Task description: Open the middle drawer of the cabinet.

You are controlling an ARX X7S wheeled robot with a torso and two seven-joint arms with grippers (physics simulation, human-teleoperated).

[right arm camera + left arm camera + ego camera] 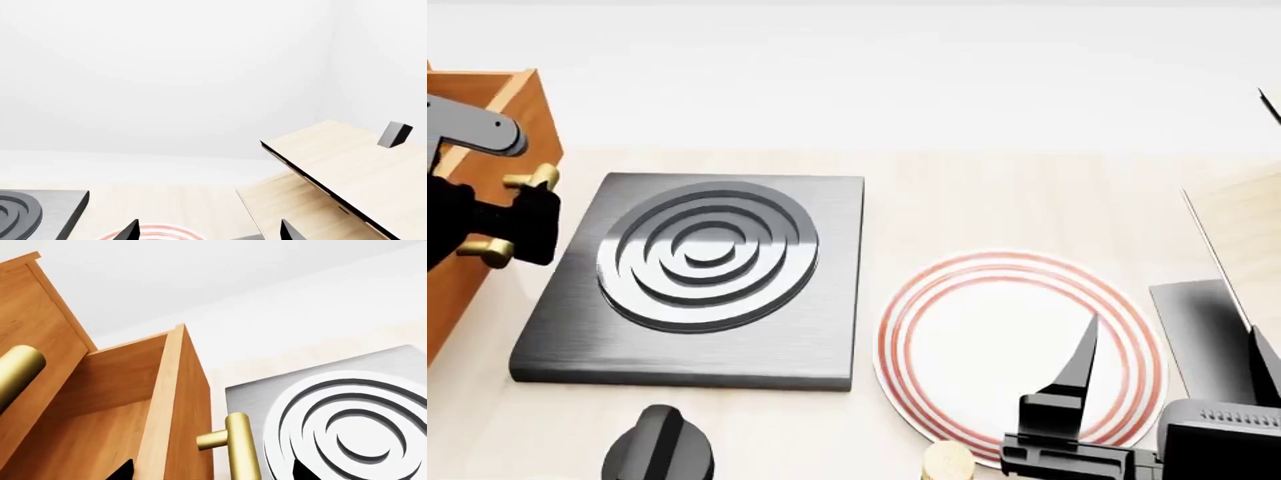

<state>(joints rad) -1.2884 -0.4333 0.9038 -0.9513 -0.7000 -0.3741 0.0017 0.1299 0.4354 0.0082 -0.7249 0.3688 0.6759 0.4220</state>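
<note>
Straddling middle drawer (133,405) handle (241,447): left fingers (123,471).

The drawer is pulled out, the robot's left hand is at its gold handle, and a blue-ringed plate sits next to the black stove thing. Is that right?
Almost. The plate has red rings, not blue; the head view shows this. The rest holds: the drawer is pulled out, the left gripper is at its gold handle, and the plate lies beside the black hob.
</note>
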